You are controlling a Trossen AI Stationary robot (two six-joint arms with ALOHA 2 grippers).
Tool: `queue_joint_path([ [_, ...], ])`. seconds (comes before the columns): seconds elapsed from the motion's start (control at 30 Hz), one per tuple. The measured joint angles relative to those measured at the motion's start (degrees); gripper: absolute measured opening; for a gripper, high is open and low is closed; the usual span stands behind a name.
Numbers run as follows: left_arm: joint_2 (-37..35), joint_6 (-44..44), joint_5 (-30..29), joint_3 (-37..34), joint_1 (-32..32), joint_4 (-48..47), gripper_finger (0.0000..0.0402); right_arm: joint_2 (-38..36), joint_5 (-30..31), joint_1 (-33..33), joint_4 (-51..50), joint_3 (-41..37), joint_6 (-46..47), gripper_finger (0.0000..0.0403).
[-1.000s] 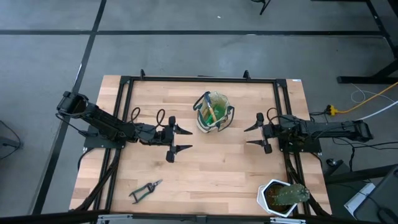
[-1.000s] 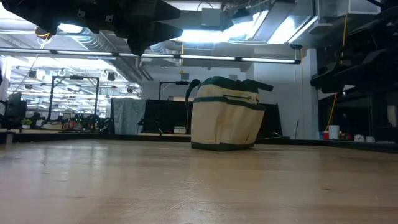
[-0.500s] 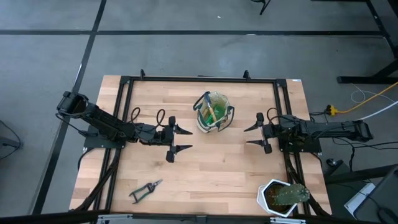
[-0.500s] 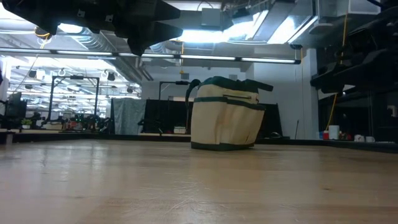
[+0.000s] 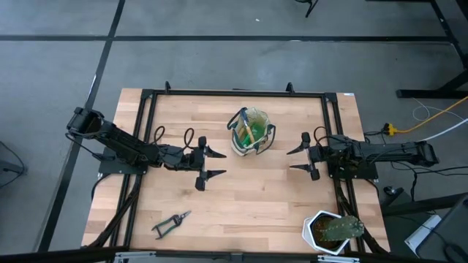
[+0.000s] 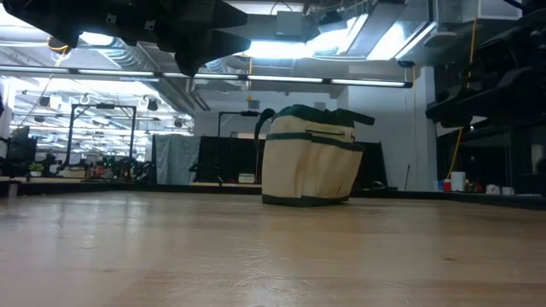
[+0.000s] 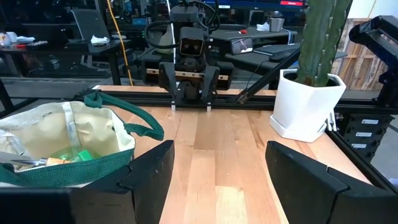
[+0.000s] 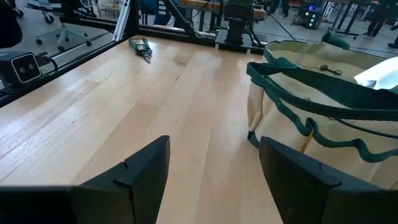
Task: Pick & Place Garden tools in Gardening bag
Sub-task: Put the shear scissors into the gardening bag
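The tan-and-cream gardening bag (image 5: 251, 131) with dark green trim stands upright on its base on the far middle of the table, also in the low view (image 6: 309, 158). Inside it I see the green spray bottle (image 7: 69, 155) and the trowel's wooden handle (image 5: 248, 129). The green-handled pruning shears (image 5: 170, 223) lie flat on the table near its front left, also in the right wrist view (image 8: 140, 46). My left gripper (image 5: 213, 164) is open and empty, left of the bag. My right gripper (image 5: 296, 160) is open and empty, right of the bag.
A white pot (image 5: 327, 231) with a green plant stands at the front right corner, also in the left wrist view (image 7: 308, 102). A black frame (image 5: 234, 93) runs along the table's edges. Bare wood lies between the grippers and along the near middle.
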Motion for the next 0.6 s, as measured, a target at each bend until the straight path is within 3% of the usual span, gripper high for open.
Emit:
queue_joint_path([
  [0.43,0.0,-1.48,0.05,0.01,0.05,0.02,0.0251,0.0,-0.02,0.0,0.0,0.0,0.0,0.025],
  [0.6,0.0,-1.14,3.12,0.01,0.06,0.01,0.0251,0.0,-0.02,0.0,0.01,0.0,0.0,0.025],
])
